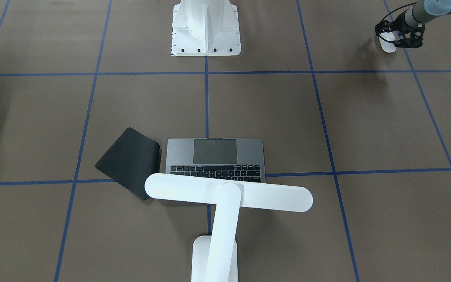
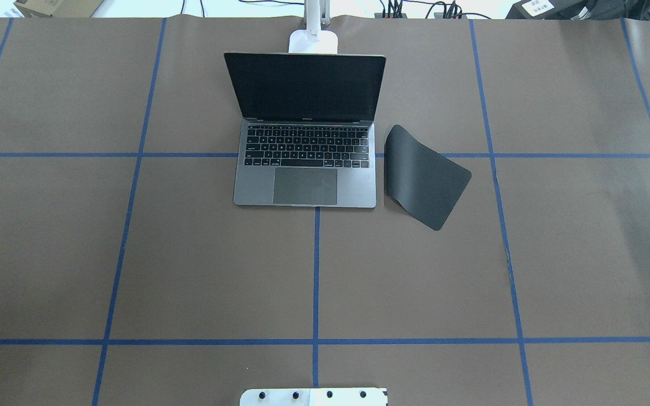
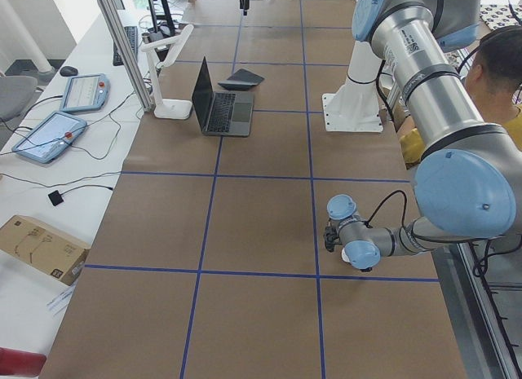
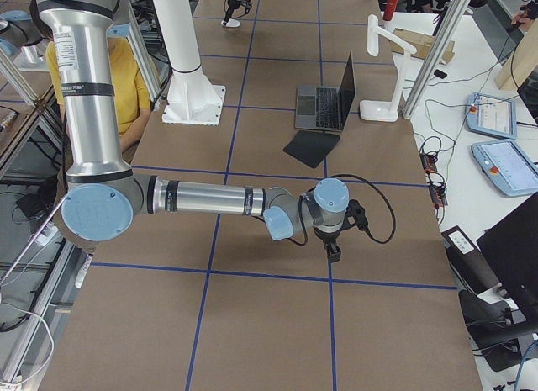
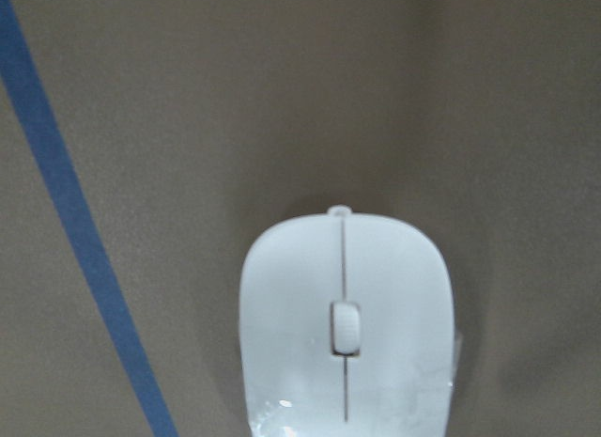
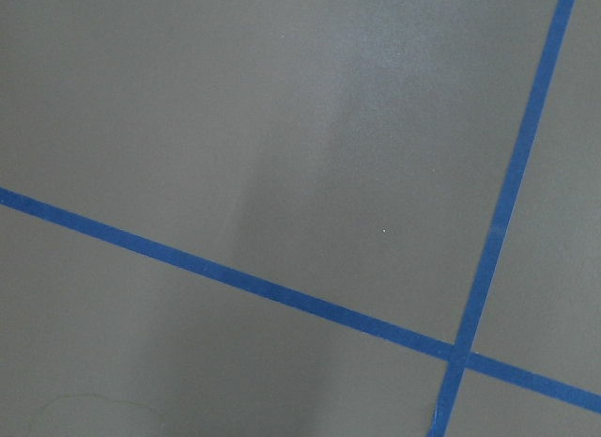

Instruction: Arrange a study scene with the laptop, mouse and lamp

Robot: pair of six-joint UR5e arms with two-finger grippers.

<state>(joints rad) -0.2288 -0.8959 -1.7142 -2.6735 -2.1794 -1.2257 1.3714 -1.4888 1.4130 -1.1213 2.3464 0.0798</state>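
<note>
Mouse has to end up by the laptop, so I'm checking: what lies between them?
Nothing: in the exterior front-facing view only bare table with blue tape lines separates mouse and laptop.

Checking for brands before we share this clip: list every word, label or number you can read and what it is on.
No text here can be read.
laptop: a small mark below the screen and the key legends, too small to read.
arm sticker: blurred.
cardboard box: print too small to read.
mouse: no marking shows.
</note>
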